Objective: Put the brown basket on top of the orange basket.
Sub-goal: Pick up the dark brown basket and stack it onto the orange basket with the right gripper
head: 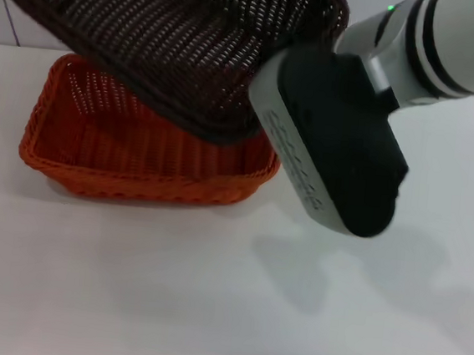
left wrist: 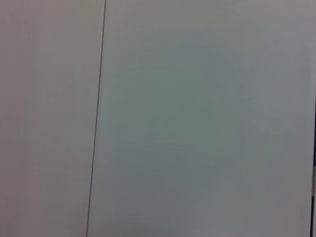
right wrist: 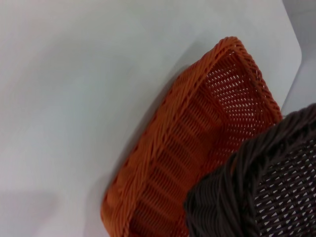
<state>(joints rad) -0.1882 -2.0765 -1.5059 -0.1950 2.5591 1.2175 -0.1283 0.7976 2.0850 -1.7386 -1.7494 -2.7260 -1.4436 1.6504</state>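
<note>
Dark chocolate-brown woven wicker, the rectangular brown basket (head: 183,38) fills the upper left and centre of the head view, lifted off the white worktop (head: 209,292) and tilted, its lower corner dipping over the open top of the bright orange rectangular woven basket (head: 139,147). The orange basket sits flat on the worktop in the left half of the frame, its far right part hidden behind the brown one.

The right gripper (head: 270,97) comes in from the upper right of the head view, its black and grey housing large in the centre right, meeting the brown basket's right end at the rim. Its fingertips are nearly closed on the basket, which hangs from that end.

The right wrist view shows the brown basket's braided corner (right wrist: 256,192) at lower right, above the orange basket's inside wall (right wrist: 197,148).

The left wrist view shows only a plain pale surface with a thin dark line; the left gripper is out of sight.
</note>
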